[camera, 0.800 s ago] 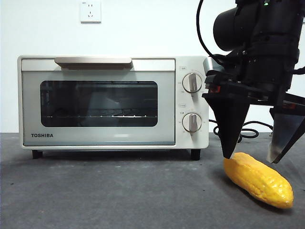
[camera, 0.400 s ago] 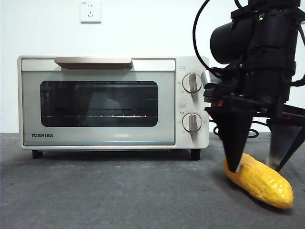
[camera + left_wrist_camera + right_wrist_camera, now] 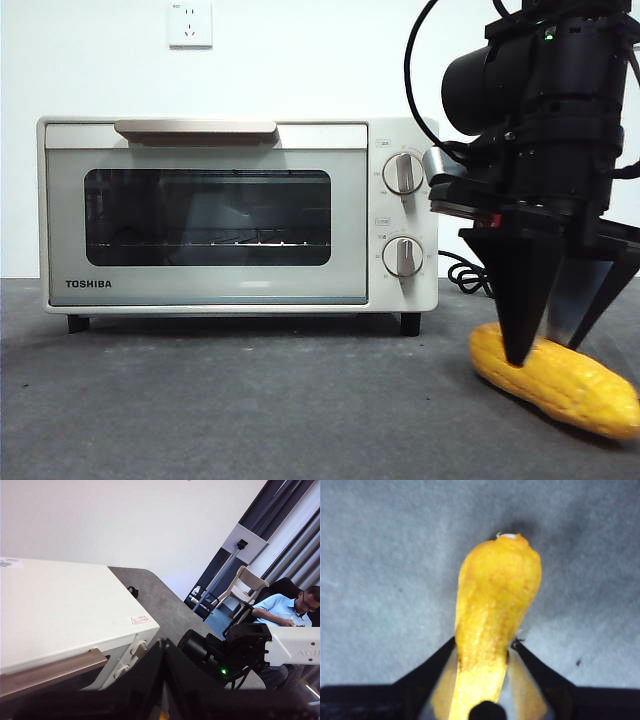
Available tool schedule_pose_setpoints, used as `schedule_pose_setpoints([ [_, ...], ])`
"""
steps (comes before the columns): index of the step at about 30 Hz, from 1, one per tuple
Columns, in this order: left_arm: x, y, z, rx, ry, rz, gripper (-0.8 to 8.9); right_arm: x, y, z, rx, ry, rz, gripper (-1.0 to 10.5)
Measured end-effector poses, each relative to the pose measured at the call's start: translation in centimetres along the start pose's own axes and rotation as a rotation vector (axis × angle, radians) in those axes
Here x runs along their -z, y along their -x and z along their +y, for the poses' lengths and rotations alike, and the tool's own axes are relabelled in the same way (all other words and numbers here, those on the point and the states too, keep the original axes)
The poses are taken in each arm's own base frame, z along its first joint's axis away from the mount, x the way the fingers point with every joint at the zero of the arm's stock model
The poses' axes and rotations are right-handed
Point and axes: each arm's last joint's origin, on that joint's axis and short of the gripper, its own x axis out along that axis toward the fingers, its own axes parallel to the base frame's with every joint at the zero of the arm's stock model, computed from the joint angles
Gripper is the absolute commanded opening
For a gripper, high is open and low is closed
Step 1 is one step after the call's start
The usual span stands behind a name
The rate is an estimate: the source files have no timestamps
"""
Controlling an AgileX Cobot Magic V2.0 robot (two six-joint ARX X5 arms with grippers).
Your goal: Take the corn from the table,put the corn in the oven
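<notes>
The yellow-orange corn (image 3: 575,388) lies on the dark grey table (image 3: 250,400), to the right of the cream-white oven (image 3: 205,215), whose glass door is closed. My right gripper (image 3: 545,352) comes down from above and is shut on the corn's left part. The right wrist view shows a black jaw pressed against each side of the corn (image 3: 495,605), with the gripper (image 3: 484,641) around a narrower part. My left gripper (image 3: 162,647) hangs high above the oven (image 3: 60,610) with its jaws together, and nothing shows between them.
A black cord (image 3: 470,275) trails behind the oven's right side. A wall socket (image 3: 190,23) sits above the oven. The corn's right end reaches the front view's right edge. Bare table stretches in front of the oven.
The right gripper's jaws have dropped around the corn and closed on it. The corn has slid a little to the right.
</notes>
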Motion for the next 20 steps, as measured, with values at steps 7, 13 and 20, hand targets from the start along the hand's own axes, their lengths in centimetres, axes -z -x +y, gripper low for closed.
schedule_pose_setpoints([
  [7,0.1,-1.1,1.0,-0.016,0.031,0.035,-0.05,1.3,1.9,0.8,-0.003,0.028,-0.007,-0.1],
  [13,0.5,-3.1,2.4,-0.026,0.058,0.099,-0.05,3.4,5.6,2.4,-0.024,0.092,-0.124,-0.1],
  [20,1.5,-5.9,4.1,-0.088,0.061,0.175,-0.05,6.8,9.9,4.1,-0.092,0.156,-0.291,-0.1],
])
